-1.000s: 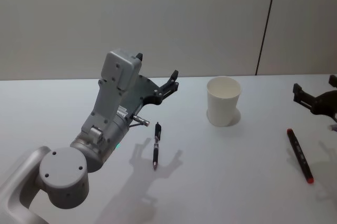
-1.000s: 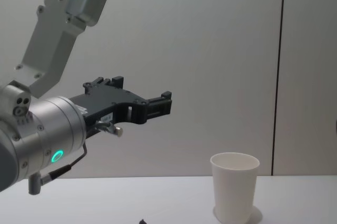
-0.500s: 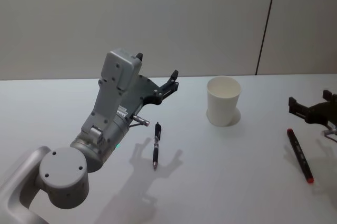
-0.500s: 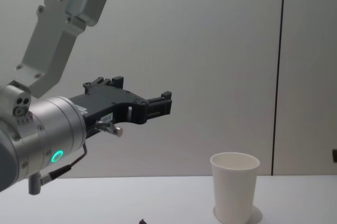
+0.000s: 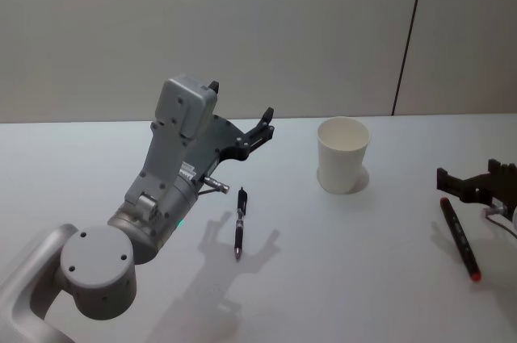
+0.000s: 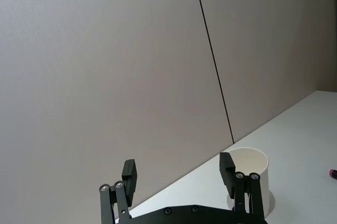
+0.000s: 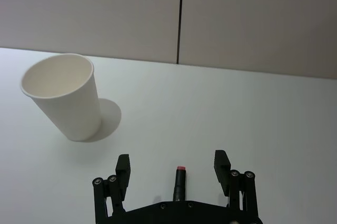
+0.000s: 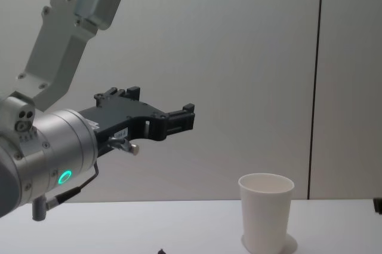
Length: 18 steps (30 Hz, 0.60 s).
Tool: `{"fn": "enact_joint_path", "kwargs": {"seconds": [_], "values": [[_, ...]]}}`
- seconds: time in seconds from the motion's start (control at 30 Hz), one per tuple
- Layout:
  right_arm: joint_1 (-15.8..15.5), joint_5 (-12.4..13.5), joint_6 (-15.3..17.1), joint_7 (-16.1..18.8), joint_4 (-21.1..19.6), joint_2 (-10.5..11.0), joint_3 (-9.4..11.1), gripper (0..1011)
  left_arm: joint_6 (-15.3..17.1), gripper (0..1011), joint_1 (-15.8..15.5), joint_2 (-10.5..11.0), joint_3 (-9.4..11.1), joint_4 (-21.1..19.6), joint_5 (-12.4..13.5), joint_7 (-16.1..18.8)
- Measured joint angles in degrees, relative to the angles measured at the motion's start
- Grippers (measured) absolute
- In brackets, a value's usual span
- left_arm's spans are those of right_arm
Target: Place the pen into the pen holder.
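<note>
We are working with the right end effector [image 7: 172, 165], which is hanging low over the table [image 5: 363, 278] with its fingers spread wide and nothing between them but air. The red-tipped pen [image 5: 458, 236] is lying flat on the table just beneath and in front of it. In the right wrist view the barrel is sitting midway between the two fingers, its long axis running along our reach, so the fingers are straddling it crosswise. We cannot tell how high above the pen the fingers are. We are judging this arm the nearer one for that pen, with a straight descent and a squeeze across the barrel as the likely next need. The cup [image 5: 343, 157] is standing upright and empty, well apart from this pen, farther from us and to its left. A black pen [image 5: 239, 226] is lying on the table near the left arm, whose left end effector [image 5: 241, 101] is hanging raised and spread, pointing toward the wall, gripping nothing.
</note>
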Motion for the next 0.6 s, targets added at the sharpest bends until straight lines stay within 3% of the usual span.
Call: {"fn": "enact_joint_path", "kwargs": {"seconds": [0.6], "values": [[4.43,1.01,9.43,-4.13,5.23,-3.28,-0.78,1002,0.0,1003,0.0,0.0,0.0,0.0,0.0,0.0]]}}
